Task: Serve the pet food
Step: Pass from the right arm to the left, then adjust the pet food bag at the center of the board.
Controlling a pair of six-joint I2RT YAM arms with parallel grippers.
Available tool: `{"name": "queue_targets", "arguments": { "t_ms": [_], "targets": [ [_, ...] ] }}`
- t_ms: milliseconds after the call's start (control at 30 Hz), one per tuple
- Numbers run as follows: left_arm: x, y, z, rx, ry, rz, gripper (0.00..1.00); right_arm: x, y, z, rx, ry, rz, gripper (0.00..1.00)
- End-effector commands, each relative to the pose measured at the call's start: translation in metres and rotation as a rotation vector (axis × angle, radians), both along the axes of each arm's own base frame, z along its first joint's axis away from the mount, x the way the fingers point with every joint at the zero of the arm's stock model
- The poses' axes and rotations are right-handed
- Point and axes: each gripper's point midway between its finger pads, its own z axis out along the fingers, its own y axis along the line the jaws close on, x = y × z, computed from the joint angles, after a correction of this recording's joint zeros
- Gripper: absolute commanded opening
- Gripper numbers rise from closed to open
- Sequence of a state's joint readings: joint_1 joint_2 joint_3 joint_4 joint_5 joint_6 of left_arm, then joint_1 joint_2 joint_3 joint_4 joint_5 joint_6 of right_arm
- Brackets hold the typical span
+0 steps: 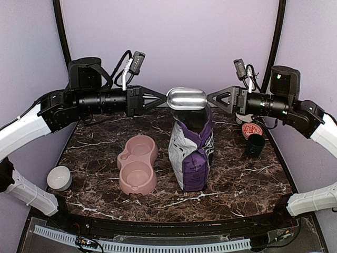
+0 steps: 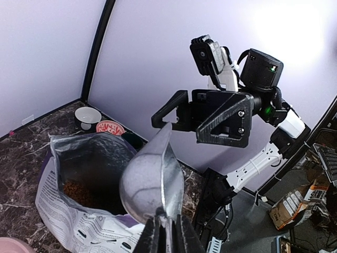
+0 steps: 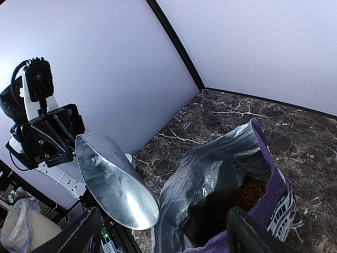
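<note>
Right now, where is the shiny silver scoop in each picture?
Top view: the scoop sits in the middle, above the bag.
Left wrist: the scoop is low centre, right of the bag's open mouth.
Right wrist: the scoop is lower left, left of the bag.
Shared landmark: the bag.

Dark marble table [image 1: 247, 182] is carrying six items. Pink double bowl [image 1: 138, 164] is lying left of centre, with purple-and-white bag [image 1: 192, 153] standing upright just beside it. White bowl [image 1: 59, 177] is sitting at the left edge, while black cup [image 1: 255, 146] and red-patterned dish [image 1: 251, 129] are sitting close together at the right.
</note>
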State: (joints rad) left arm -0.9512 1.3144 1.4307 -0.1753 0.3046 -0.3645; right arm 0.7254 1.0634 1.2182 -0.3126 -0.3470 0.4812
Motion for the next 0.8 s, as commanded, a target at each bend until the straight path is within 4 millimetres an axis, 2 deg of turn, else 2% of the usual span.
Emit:
{"name": "queue_targets", "arguments": {
  "t_ms": [0, 133, 300, 433, 767],
  "targets": [
    [0.003, 0.023, 0.012, 0.003, -0.053, 0.085, 0.00, 0.010, -0.015, 0.014, -0.037, -0.033, -0.097, 0.84],
    [0.006, 0.034, 0.012, 0.016, -0.058, 0.134, 0.00, 0.022, -0.028, 0.011, -0.098, -0.006, -0.195, 0.85],
    [0.007, 0.048, 0.011, 0.025, -0.067, 0.186, 0.00, 0.032, -0.036, -0.005, -0.175, 0.078, -0.277, 0.84],
    [0.006, 0.059, 0.010, 0.035, -0.080, 0.218, 0.00, 0.041, -0.031, -0.014, -0.208, 0.145, -0.293, 0.81],
    [0.005, 0.075, -0.002, 0.063, -0.084, 0.261, 0.00, 0.061, -0.003, -0.047, -0.321, 0.277, -0.283, 0.72]
  ]
}}
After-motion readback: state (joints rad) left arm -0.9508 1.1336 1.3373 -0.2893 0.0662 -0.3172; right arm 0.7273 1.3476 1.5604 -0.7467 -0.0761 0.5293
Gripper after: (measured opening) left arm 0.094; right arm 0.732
